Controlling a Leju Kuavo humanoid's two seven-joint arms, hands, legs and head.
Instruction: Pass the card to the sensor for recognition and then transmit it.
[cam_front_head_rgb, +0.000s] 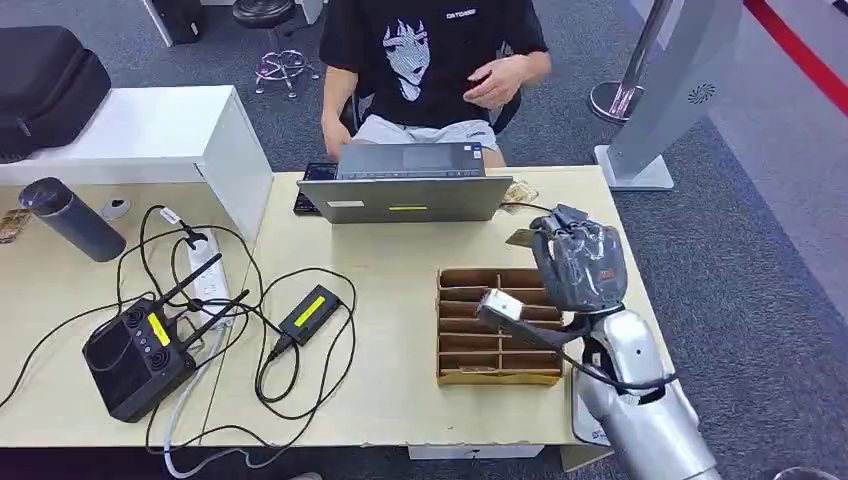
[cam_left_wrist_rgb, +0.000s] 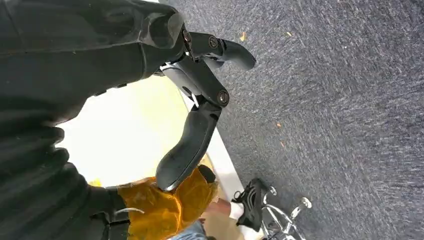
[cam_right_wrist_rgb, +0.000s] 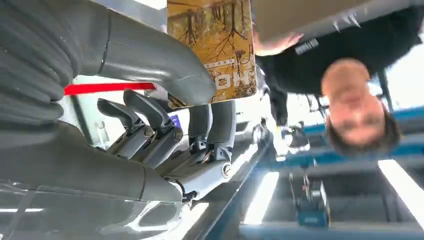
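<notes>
My right hand is raised over the far right of the table, above a cardboard divider box. It pinches a card with yellow-brown tree artwork between the thumb and fingers; the card's edge sticks out toward the laptop. A small black device with a yellow strip lies cabled at mid-table, well left of the hand. My left hand hangs beside the table's edge over grey carpet, fingers apart and holding nothing.
A person in a black T-shirt sits behind a grey laptop at the far edge. A black antenna box, a power strip and looping cables cover the left. A dark cylinder stands far left.
</notes>
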